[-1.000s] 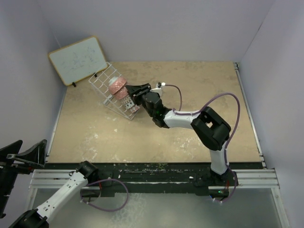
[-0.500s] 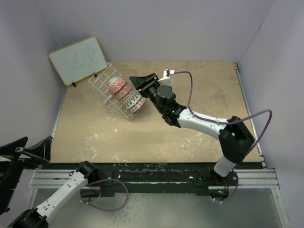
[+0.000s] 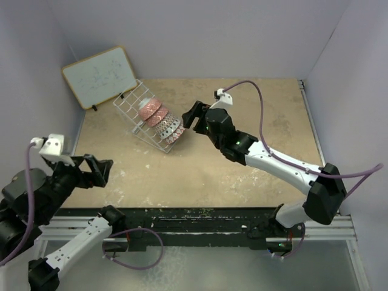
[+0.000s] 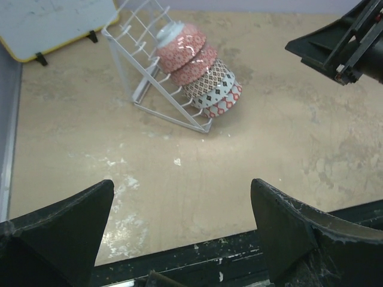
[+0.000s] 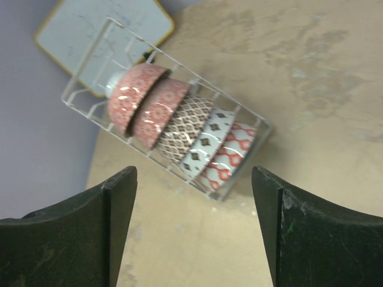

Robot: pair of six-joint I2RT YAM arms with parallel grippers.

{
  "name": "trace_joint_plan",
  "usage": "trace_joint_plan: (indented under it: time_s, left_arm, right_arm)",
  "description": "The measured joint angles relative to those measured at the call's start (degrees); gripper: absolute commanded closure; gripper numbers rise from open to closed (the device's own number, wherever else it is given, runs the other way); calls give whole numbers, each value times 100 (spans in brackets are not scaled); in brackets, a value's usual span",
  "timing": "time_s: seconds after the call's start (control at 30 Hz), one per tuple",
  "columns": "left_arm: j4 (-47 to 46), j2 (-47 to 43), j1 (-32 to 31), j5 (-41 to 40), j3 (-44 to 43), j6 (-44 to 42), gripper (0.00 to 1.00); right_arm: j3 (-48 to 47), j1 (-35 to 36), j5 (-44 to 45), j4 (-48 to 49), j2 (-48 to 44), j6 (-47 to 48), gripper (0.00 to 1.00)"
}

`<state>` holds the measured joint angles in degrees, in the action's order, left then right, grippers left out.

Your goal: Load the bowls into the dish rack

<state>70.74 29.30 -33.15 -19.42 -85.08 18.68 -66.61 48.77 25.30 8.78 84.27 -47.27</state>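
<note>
Several patterned bowls (image 3: 160, 121) stand on edge in a row inside the white wire dish rack (image 3: 129, 103) at the back left of the table. They also show in the left wrist view (image 4: 197, 63) and the right wrist view (image 5: 179, 128). My right gripper (image 3: 193, 115) is open and empty, just right of the rack's near end and apart from the bowls. In its own view (image 5: 192, 173) the jaws stand wide with the rack (image 5: 102, 60) beyond them. My left gripper (image 3: 100, 171) is open and empty above the near left table edge, far from the rack (image 4: 122, 54).
A wood-framed whiteboard (image 3: 100, 76) leans at the back left corner behind the rack, and also shows in the left wrist view (image 4: 48, 21). Grey walls close in the table on three sides. The black rail (image 3: 200, 215) runs along the near edge.
My right gripper has drawn back from the rack to the right, open and empty. My left arm has come into view over the near left edge.
</note>
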Motion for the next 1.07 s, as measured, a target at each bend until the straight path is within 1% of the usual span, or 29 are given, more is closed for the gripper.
trace_joint_plan:
  time_s: [0.07,0.1,0.3,0.43,0.53,0.67,0.8,1.07]
  left_arm:
    - [-105,192,0,210,199,83,1]
    - [-127,284,0,271,258,120,1]
    - [-295,1091,0,407,640,581,1]
    - [-365,1202,0,199,859,1056,1]
    - [-332,1220,0,-149,896,1408,1]
    - [-94,1434,0,-649,800,1840,1]
    - [92,1759,0,-981,728,2098,1]
    - [136,1764,0,-1141,730,2170,1]
  right_arm:
    - [2,2,173,-415,-177,219,1]
    - [11,0,243,-551,-256,280,0]
    - [210,0,710,-1311,-872,750,0]
    - [348,0,1003,-1923,-1051,857,0]
    - [573,0,1121,-2232,-1193,894,0]
    - [863,0,1134,-2470,-1510,901,0]
    - [885,0,1147,-2522,-1742,901,0]
    - [885,0,1172,-2562,-1902,898,0]
